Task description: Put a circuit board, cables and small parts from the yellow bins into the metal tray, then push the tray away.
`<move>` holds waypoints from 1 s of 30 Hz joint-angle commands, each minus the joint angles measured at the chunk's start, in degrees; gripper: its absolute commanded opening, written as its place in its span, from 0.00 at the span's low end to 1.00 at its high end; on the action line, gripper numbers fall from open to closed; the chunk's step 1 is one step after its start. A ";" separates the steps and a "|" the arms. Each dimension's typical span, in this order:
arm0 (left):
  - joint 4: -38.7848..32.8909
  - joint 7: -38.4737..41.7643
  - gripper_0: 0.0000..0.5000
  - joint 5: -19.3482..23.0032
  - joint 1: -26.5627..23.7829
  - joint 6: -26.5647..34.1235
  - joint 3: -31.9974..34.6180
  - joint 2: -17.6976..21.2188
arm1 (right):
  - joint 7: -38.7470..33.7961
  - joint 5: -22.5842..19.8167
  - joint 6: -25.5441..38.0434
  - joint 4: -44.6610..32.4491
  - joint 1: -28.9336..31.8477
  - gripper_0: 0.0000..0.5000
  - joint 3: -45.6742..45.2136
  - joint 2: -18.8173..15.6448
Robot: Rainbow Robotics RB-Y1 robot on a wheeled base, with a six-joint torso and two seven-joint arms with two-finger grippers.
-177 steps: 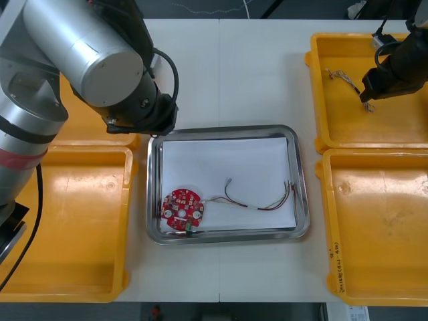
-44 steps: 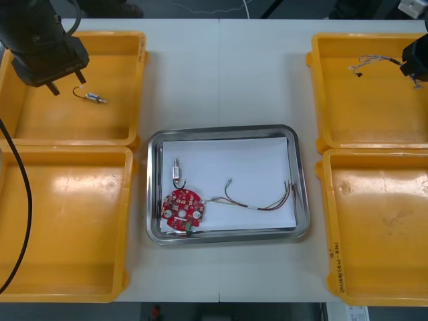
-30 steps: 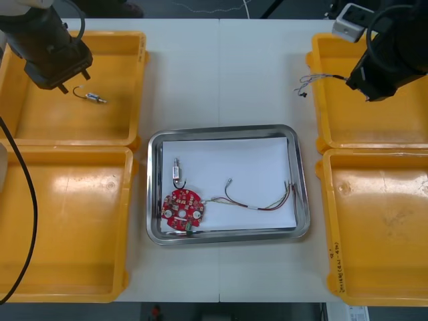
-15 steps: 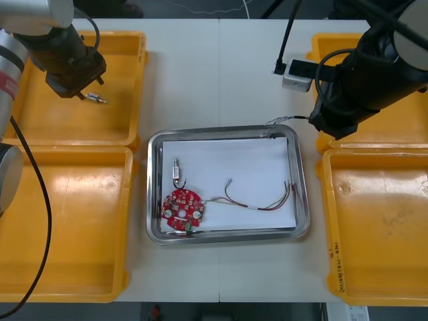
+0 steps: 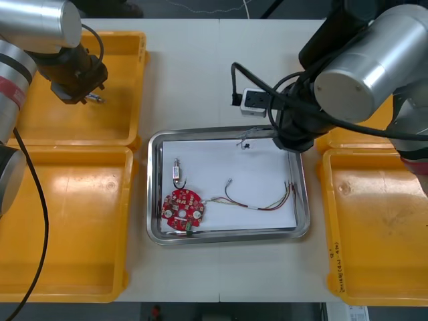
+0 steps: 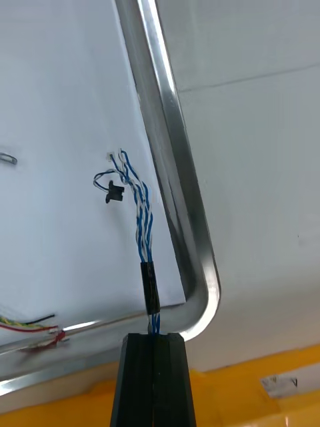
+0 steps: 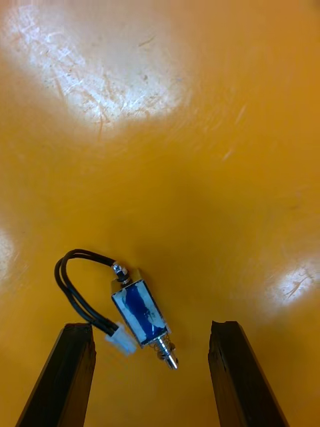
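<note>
two steps in hand at once, one per arm.

right gripper: over the far right corner of the tray. its fingers are pinched together on the blue and white cable, gripping just below its black sleeve. the free end hangs over the white liner, just inside the far rim. can't tell if the tip touches the liner.

left gripper: down in the far left yellow bin. its fingers are wide apart and hold nothing. they straddle a small metal part with black leads that lies on the bin floor.

in the tray: circuit board at the near left corner, red and yellow cable to its right, and another small metal part just beyond the board.

my read: the cable is at the drop-off stage and the second part is at the pre-grasp stage. the tray push is not yet started.

next, right: the grip point sits about over the rim. it should move further in over the liner, then let go, or the tail may drape across the edge.

next, left: lower a little and close across the part's body. the part lies skewed between the fingers, so it may twist or slide out. the black leads loop toward one finger and could get caught instead of the body.
</note>
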 commanded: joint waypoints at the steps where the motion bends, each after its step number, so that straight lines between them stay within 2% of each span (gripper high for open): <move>1: -0.76 3.77 1.00 -0.09 -1.10 -1.93 -1.06 -0.89 | 2.19 1.31 -3.61 1.18 0.15 0.00 4.86 0.67; 10: -0.76 3.94 1.00 0.09 0.66 -3.60 -3.34 -0.89 | 3.68 3.51 -9.85 6.72 0.15 0.00 11.72 0.41; 22: -0.76 3.94 1.00 -0.26 2.94 -5.27 -4.57 -0.89 | 4.48 3.42 -12.75 9.53 0.15 0.00 14.62 0.50; 23: -0.76 3.94 1.00 -0.44 2.85 -5.27 -4.57 -0.89 | 4.56 3.51 -12.75 9.53 0.15 0.07 14.70 0.50; 24: -0.76 3.94 1.00 -0.35 2.94 -5.27 -4.57 -0.89 | 4.56 3.68 -12.75 9.53 0.15 0.30 14.70 0.50; 25: -0.76 3.94 1.00 -0.35 2.94 -5.27 -4.57 -0.89 | 4.56 4.12 -12.75 9.53 0.15 0.75 14.62 0.50; 26: -0.76 3.94 1.00 -0.35 2.94 -5.27 -4.57 -0.89 | 4.56 4.12 -12.75 9.53 0.15 0.75 14.62 0.50; 27: -0.76 3.94 1.00 -0.35 2.94 -5.27 -4.66 -0.89 | 4.30 4.03 -12.67 9.53 0.15 1.00 14.70 0.50; 28: -0.76 3.85 0.95 -0.35 2.94 -5.27 -4.57 -0.80 | 4.21 4.03 -12.58 9.53 0.15 1.00 14.70 0.50; 29: -0.76 3.77 0.52 -0.35 2.94 -5.27 -4.57 -0.89 | 4.21 3.95 -12.40 9.53 0.15 1.00 14.70 0.50; 30: -0.76 3.77 0.52 -0.35 2.94 -5.27 -4.57 -0.89 | 4.21 3.95 -12.40 9.53 0.15 1.00 14.70 0.50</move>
